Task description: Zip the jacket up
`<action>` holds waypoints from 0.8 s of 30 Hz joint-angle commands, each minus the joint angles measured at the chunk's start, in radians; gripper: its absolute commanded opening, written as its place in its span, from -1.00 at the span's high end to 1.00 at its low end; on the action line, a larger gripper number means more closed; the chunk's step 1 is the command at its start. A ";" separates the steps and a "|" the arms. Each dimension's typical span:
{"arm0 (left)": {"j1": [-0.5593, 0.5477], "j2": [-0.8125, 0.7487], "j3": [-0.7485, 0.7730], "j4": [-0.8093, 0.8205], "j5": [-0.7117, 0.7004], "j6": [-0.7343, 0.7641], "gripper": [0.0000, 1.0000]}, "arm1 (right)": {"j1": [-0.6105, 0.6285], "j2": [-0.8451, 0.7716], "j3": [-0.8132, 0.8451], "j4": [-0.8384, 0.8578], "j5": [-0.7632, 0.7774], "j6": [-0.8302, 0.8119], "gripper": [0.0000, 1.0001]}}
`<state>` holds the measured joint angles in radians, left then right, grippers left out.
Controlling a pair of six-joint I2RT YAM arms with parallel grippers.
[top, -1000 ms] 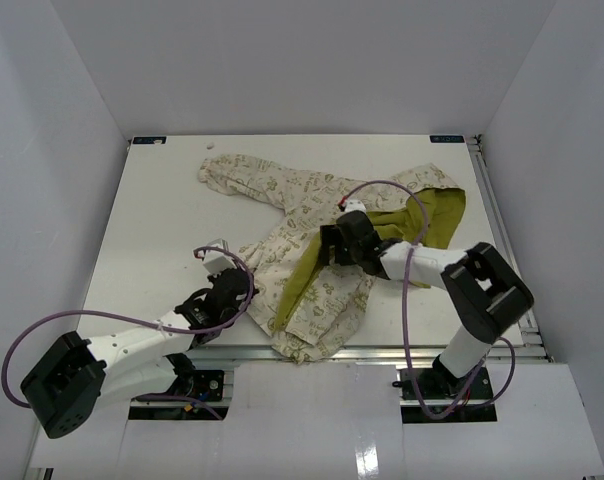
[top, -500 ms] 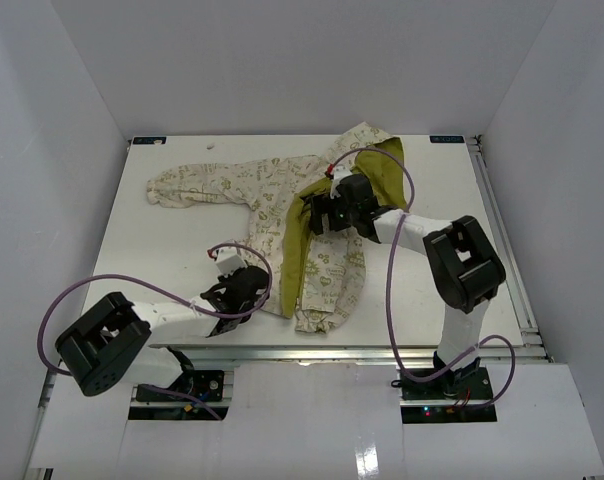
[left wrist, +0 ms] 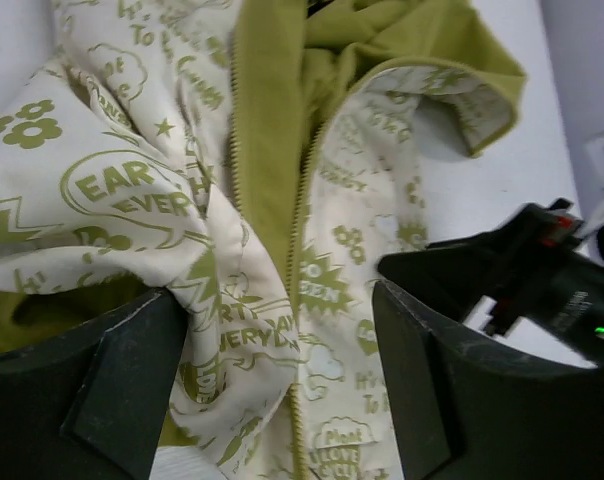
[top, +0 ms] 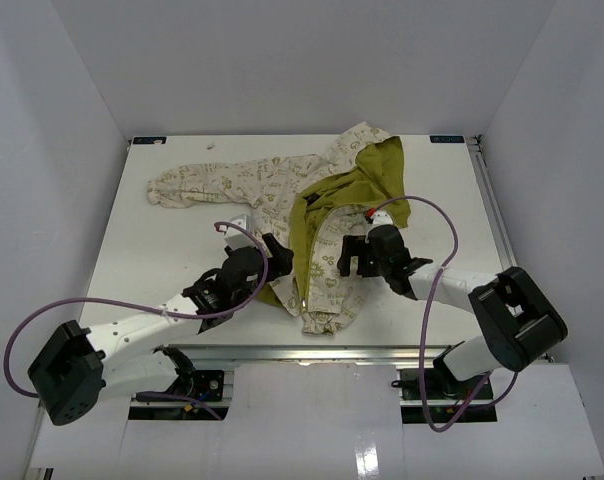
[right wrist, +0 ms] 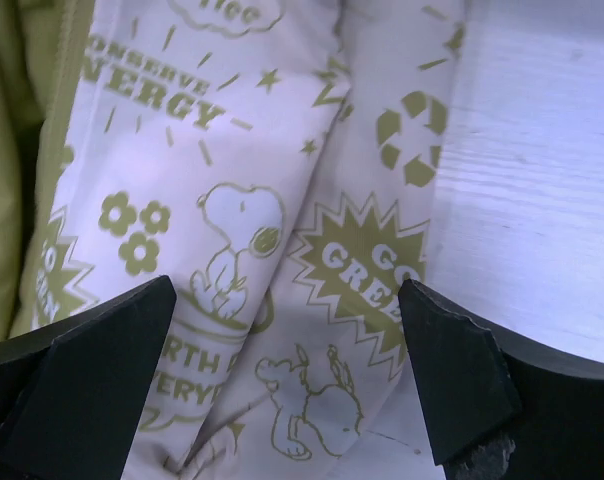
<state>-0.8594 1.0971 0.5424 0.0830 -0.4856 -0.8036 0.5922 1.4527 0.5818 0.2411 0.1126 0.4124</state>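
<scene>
The jacket (top: 327, 275) lies crumpled mid-table, cream with green print, its olive lining (top: 367, 180) turned out toward the back. One sleeve (top: 197, 185) stretches left. My left gripper (top: 272, 258) is at the jacket's left front edge. In the left wrist view it (left wrist: 282, 400) stands open over a fold of printed fabric and the zipper teeth (left wrist: 300, 210), both rows apart. My right gripper (top: 350, 257) is at the right front panel. In the right wrist view it (right wrist: 282, 390) is open above flat printed cloth (right wrist: 242, 230), holding nothing.
The white table (top: 152, 260) is boxed in by white walls on three sides. A metal rail (top: 382, 346) runs along its near edge. Purple cables (top: 432, 290) loop off both arms. The right gripper's black body (left wrist: 542, 275) shows close by in the left wrist view.
My left gripper has opened and moved right onto the jacket's lower front. The right gripper pulled back from the collar toward the near edge. The olive lining now drapes across the upper front.
</scene>
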 commanded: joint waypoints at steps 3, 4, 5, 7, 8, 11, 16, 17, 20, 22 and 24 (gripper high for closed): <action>-0.008 -0.006 0.224 -0.250 0.037 0.143 -0.77 | 0.100 -0.053 0.046 0.011 0.249 0.068 -0.97; -0.009 0.015 0.262 -0.293 0.012 0.150 -0.78 | 0.101 -0.042 0.048 0.026 0.223 0.084 -0.97; -0.009 0.018 0.276 -0.306 0.005 0.158 -0.80 | 0.105 -0.025 0.049 0.038 0.200 0.100 -0.97; -0.008 0.014 0.279 -0.309 -0.001 0.170 -0.81 | 0.132 0.008 0.046 0.055 0.190 0.127 -0.98; -0.007 0.011 0.272 -0.306 -0.002 0.174 -0.82 | 0.154 0.019 0.042 0.057 0.214 0.137 -0.99; -0.009 0.007 0.266 -0.308 0.014 0.185 -0.82 | 0.185 0.019 0.024 0.056 0.295 0.147 -0.99; -0.009 -0.033 0.244 -0.306 -0.003 0.190 -0.87 | 0.210 -0.005 0.062 -0.010 0.339 0.117 -1.00; -0.008 -0.040 0.247 -0.310 -0.007 0.203 -0.88 | 0.222 -0.022 0.060 -0.008 0.342 0.112 -0.97; -0.008 -0.061 0.256 -0.325 -0.003 0.233 -0.87 | 0.251 -0.076 0.014 0.055 0.291 0.109 -0.86; -0.009 -0.096 0.216 -0.261 0.063 0.239 -0.84 | 0.257 -0.101 -0.067 0.187 0.188 0.113 -0.77; -0.009 -0.115 0.131 -0.182 0.127 0.256 -0.81 | 0.272 -0.122 -0.095 0.227 0.135 0.107 -0.72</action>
<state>-0.8636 1.0489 0.7680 -0.2014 -0.4547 -0.5930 0.8370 1.3880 0.5570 0.3059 0.3522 0.5223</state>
